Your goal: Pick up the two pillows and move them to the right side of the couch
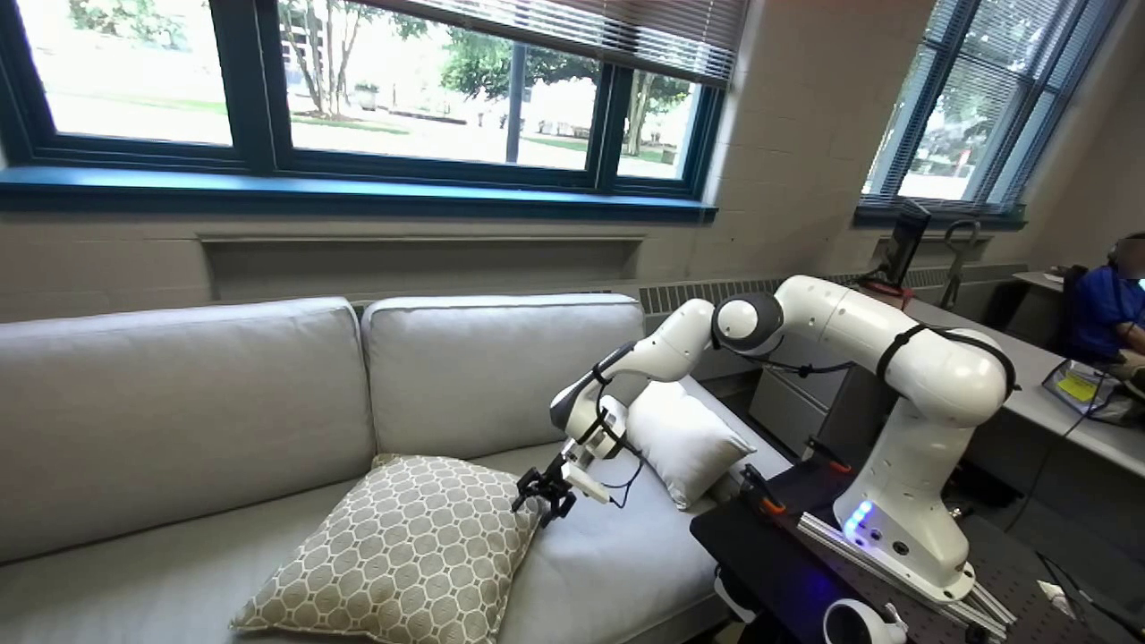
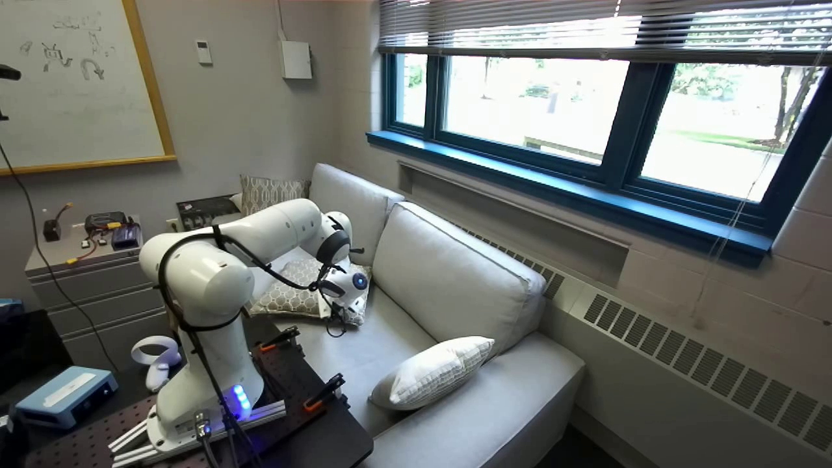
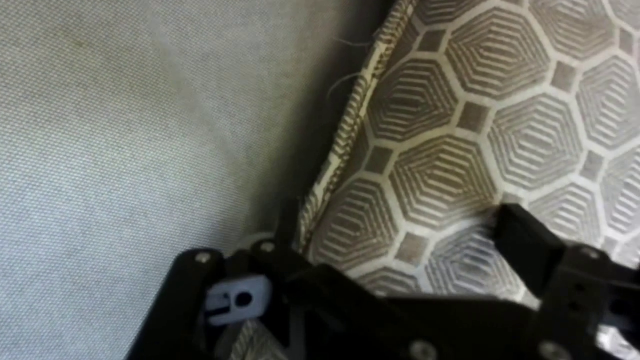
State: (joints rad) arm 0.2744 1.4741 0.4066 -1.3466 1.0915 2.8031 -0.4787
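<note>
On the couch (image 1: 617,563), the cream pillow (image 1: 687,440) lay by the armrest (image 2: 487,413), seemingly placed; the patterned cushion (image 1: 411,546) presumably awaited transfer; spread jaws straddled its edge.

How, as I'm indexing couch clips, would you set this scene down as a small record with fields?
surface: pale couch
pillow A: tan pillow, lattice-patterned, lying on the couch
pillow B: white pillow, beside the armrest
further pillow: another patterned pillow, at the couch's far end in an exterior view
gripper: open, at the tan pillow's edge
contact: cannot be told for certain
progress: white pillow apparently at the right end; tan pillow not yet there
</note>
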